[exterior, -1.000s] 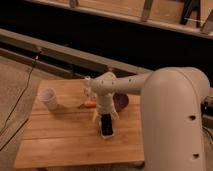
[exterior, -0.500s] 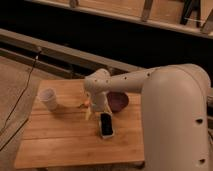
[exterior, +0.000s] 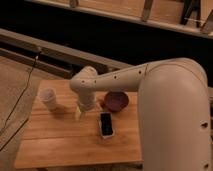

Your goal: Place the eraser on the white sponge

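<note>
A large white arm [exterior: 165, 95] is seen entering from the near right and is stretched leftward across the scene, narrowing toward a rounded wrist joint [exterior: 86, 82]. From that joint the gripper [exterior: 82, 111] is pointed straight down, held at the centre-left, well above the surface.

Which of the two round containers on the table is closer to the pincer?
The dark red bowl, just right of the pincer. The white cup stands farther off, near the table's left edge.
</note>
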`<action>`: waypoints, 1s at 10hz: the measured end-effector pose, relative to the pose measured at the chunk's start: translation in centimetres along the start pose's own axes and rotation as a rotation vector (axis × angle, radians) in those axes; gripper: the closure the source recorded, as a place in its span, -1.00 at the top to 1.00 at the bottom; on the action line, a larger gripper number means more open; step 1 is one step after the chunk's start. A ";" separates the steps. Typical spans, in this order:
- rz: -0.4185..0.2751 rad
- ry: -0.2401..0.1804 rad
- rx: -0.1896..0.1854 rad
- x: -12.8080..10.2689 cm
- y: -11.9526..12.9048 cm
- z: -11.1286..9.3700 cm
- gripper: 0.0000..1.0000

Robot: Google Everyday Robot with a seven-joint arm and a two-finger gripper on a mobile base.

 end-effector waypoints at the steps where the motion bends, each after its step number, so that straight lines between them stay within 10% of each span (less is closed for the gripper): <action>1: -0.027 -0.023 0.018 -0.4 0.5 -0.5 0.60; 10: -0.026 -0.024 0.019 -0.5 0.5 -0.4 0.60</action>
